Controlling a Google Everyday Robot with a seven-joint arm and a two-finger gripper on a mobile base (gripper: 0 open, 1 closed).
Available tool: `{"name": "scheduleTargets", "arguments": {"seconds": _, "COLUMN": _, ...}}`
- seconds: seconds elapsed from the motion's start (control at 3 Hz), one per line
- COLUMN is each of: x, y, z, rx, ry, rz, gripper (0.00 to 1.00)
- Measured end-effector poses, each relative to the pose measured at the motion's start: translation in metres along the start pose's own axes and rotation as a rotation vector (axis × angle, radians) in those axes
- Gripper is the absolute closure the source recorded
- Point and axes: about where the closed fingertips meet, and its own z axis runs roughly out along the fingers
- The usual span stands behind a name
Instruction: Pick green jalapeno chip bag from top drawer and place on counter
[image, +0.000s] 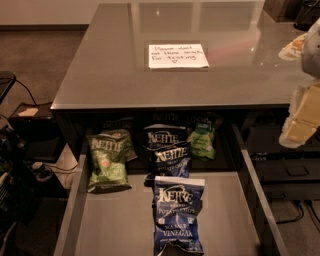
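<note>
Your pale gripper (300, 120) hangs at the frame's right edge, fully open, so go lower left to the bright green crinkly foil chip bag (106, 162), long axis top-to-bottom, left-centre in the shallow grey metal drawer (120, 225).

White handwritten note (178, 55) lies flat, far centre. Front blue bag (178, 214) face up, "VINEGAR" legible. Middle blue bag (171, 160) overlaps rear blue bag (165, 135) behind it. Paler green bag (204, 137) just right of those. Cables (50, 170) on floor, left.
</note>
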Motion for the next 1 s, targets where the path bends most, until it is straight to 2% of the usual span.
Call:
{"name": "scheduleTargets", "arguments": {"seconds": 0.33, "x": -0.001, "y": 0.000, "z": 0.000, "rx": 0.004, "ry": -0.004, "rz": -0.001, "gripper": 0.00}}
{"name": "scheduleTargets", "arguments": {"seconds": 0.67, "x": -0.015, "y": 0.011, "z": 0.018, "rx": -0.015, "ry": -0.069, "rz": -0.006, "gripper": 0.00}}
{"name": "scheduleTargets", "arguments": {"seconds": 1.0, "x": -0.045, "y": 0.027, "z": 0.048, "rx": -0.057, "ry": -0.157, "rz": -0.005, "gripper": 0.00}}
